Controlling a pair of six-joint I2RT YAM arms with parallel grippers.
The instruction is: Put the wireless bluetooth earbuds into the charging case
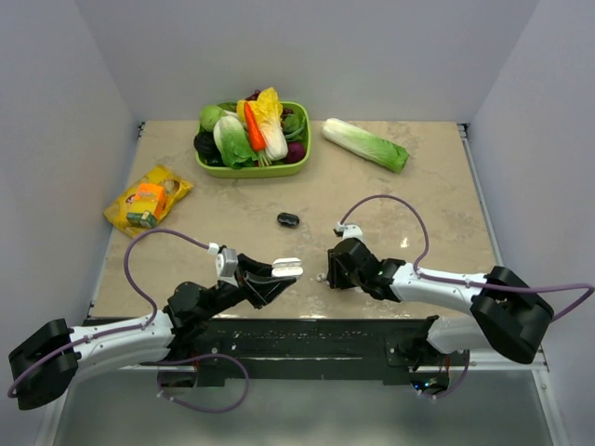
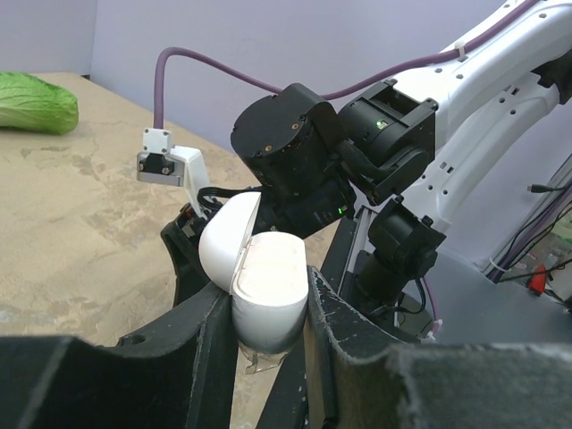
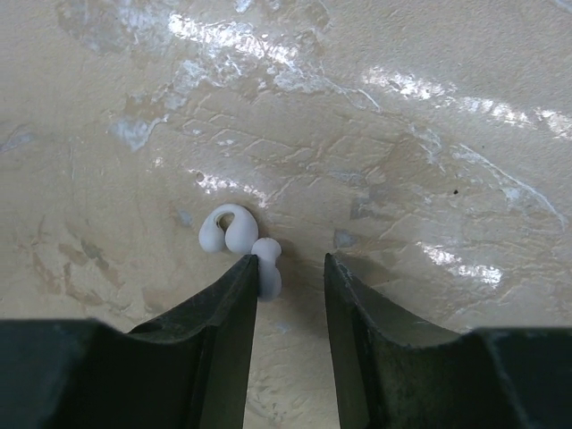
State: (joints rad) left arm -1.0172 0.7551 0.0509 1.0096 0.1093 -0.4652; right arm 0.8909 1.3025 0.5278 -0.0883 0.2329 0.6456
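Note:
My left gripper (image 1: 282, 271) is shut on the white charging case (image 1: 287, 269) and holds it above the table's near edge. In the left wrist view the case (image 2: 268, 286) sits between the fingers with its lid (image 2: 223, 239) hinged open. My right gripper (image 1: 328, 270) is open and low over the table just right of the case. In the right wrist view the right gripper (image 3: 290, 273) straddles one white earbud (image 3: 268, 270), which touches the inner side of the left finger. The other earbud (image 3: 228, 231) lies just beyond that fingertip, against the first.
A black oval object (image 1: 288, 219) lies mid-table. A green basket (image 1: 251, 173) of vegetables stands at the back, with a napa cabbage (image 1: 364, 144) to its right and a yellow snack packet (image 1: 147, 200) at the left. The right arm (image 2: 295, 152) looms close behind the case.

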